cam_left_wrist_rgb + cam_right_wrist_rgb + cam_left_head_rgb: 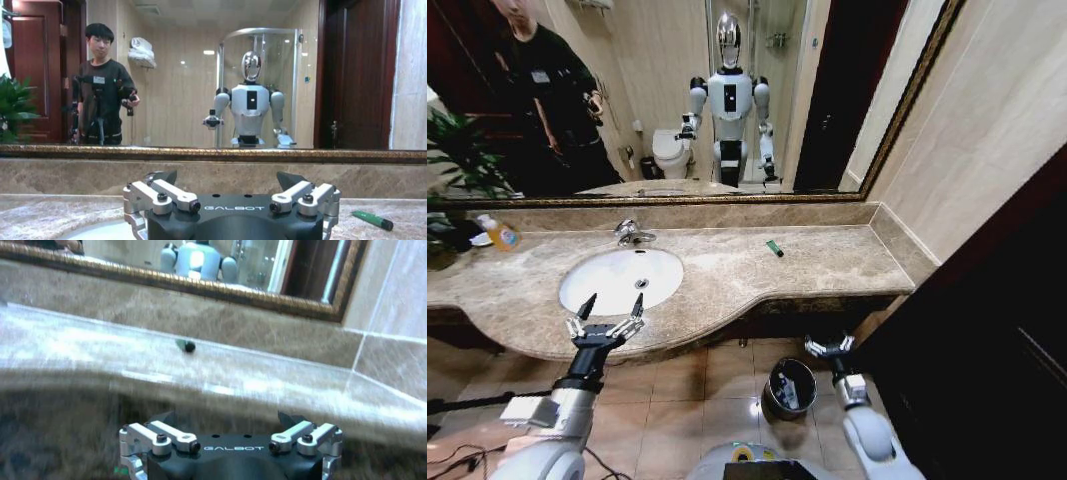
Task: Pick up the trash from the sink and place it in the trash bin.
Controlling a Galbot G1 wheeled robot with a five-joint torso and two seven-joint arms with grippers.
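My left pincer (607,312) hovers spread wide at the front rim of the white oval sink (592,290). A small green piece (774,248) lies on the marble desk (827,265), well to its right. My right pincer (829,347), fingers apart, is held out in front of the desk, well higher than the black trash bin (772,385) on the tiled floor.

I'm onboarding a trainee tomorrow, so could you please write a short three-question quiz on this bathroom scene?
1. True or false: the green piece lies inside the sink.
2. Which gripper is nearer the trash bin: A) left gripper, B) right gripper?
3. Fill in: the left gripper's fingers are ____.

Key: 1 false, it lies on the countertop; 2 B; 3 open.
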